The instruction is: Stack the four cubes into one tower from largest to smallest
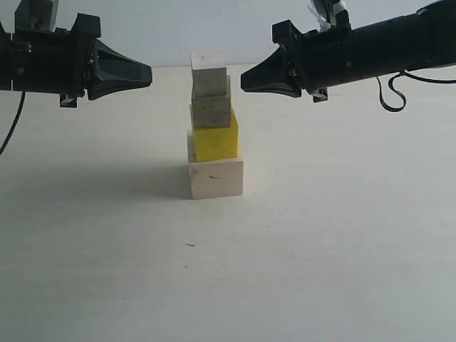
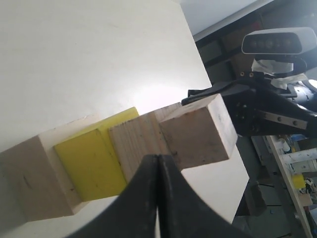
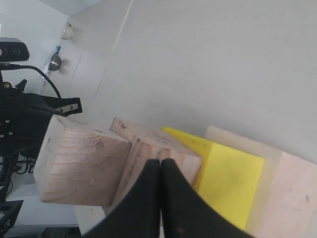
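Observation:
The tower stands mid-table: a large pale wood cube (image 1: 216, 178) at the base, a bright yellow cube (image 1: 216, 139) on it, a grainy grey-tan wood cube (image 1: 211, 110) above, and a small pale wood cube (image 1: 209, 73) on top. My left gripper (image 1: 148, 74) hangs shut to the left of the top cube, apart from it. My right gripper (image 1: 244, 83) hangs shut to the right, also apart. In the left wrist view the shut left gripper (image 2: 157, 157) points at the stack, with its top cube (image 2: 198, 131) in sight. The shut right gripper (image 3: 160, 161) faces the grainy cube (image 3: 158, 148).
The white table (image 1: 342, 235) spreads around the tower, with a small dark speck (image 1: 189, 245) in front. A black cable (image 1: 390, 96) loops under the right arm. The left wrist view shows shelves and clutter (image 2: 292, 163) beyond the table's edge.

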